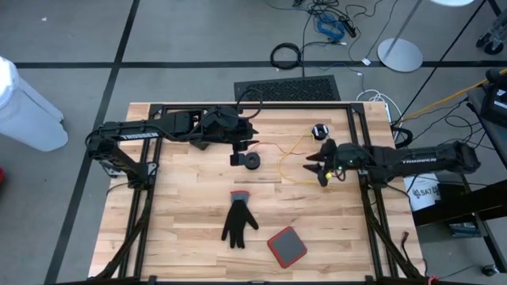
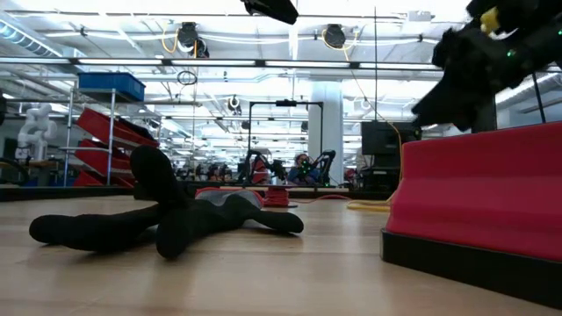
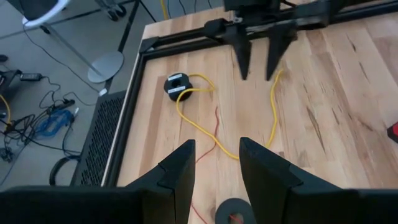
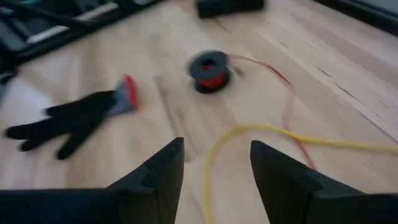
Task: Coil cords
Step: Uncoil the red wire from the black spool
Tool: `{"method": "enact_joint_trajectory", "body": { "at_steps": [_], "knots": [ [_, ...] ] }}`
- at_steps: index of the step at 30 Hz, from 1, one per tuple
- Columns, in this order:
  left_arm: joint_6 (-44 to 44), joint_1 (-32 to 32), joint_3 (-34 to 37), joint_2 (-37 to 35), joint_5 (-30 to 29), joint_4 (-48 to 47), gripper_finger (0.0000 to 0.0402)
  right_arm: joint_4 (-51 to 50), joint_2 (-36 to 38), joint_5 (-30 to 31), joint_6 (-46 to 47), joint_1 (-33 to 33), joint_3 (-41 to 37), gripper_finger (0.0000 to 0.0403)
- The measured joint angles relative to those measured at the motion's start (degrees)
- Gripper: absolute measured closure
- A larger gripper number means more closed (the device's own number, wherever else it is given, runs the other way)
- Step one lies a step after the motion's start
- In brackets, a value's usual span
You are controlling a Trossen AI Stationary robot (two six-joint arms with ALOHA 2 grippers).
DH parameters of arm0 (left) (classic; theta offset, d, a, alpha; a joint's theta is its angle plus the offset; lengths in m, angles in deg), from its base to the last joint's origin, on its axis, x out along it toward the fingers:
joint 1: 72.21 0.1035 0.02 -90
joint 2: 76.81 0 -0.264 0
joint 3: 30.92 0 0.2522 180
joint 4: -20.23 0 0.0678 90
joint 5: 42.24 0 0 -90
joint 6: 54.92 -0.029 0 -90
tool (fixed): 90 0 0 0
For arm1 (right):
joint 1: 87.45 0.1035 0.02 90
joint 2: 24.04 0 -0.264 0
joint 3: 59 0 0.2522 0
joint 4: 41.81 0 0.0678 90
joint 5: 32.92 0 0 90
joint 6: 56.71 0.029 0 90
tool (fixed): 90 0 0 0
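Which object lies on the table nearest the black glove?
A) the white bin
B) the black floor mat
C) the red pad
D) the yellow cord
C: the red pad lies just beside the black glove; the yellow cord is farther up the table.

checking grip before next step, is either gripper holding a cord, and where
Nothing is held. The right gripper is open above the yellow cord; the left gripper is open too.

The black puck (image 3: 231, 211) is being cut off by the left wrist view's edge. In the low view, the red pad (image 2: 479, 197) is being cropped, and what may be yellow cord (image 2: 369, 206) is being largely hidden behind it.
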Motion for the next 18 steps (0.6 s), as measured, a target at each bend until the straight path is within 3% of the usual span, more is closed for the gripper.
{"method": "enact_joint_trajectory", "body": {
  "at_steps": [10,14,18],
  "knots": [
    [1.0,0.5,1.6,0.1,0.0,-5.7,0.0269,7.3,-2.3,2.2,-2.1,7.6,0.0,0.0231],
    [4.3,1.4,6.8,0.3,-0.4,-10.5,0.0269,8.1,-4.4,3.3,-2.7,9.8,0.0,0.0231],
    [6.6,2.1,15.9,0.3,-0.5,-5.7,0.0269,13.1,-8.1,3.6,-4.6,11.6,0.0,0.0232]
  ]
}}
